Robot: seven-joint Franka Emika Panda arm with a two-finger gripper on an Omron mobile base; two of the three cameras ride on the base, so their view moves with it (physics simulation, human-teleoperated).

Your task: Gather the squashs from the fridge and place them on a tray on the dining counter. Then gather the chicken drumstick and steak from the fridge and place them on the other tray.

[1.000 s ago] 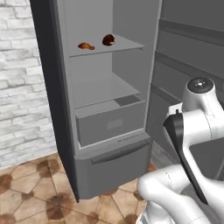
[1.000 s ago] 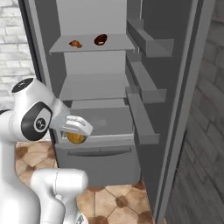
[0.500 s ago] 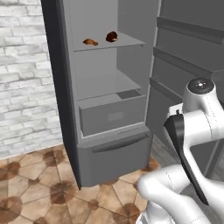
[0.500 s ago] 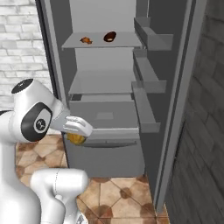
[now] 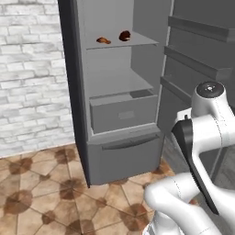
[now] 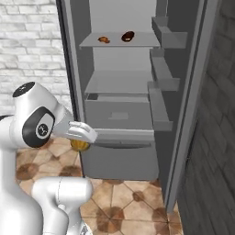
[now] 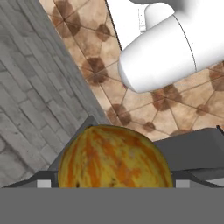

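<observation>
I have a squash [image 7: 115,156], yellow with orange streaks, gripped between the two fingers of my gripper [image 7: 114,181]; the jaws stand wide around its round body. From the right base camera it peeks out yellow under the white hand [image 6: 80,132], just in front of the fridge [image 5: 117,151], low by the pulled-out drawer [image 5: 123,111]. On the fridge's upper shelf [image 6: 120,42] I see the chicken drumstick [image 5: 103,40] toward the left edge and the steak [image 5: 124,35] just beside it, apart. Brown tiled floor [image 5: 41,188] lies below.
</observation>
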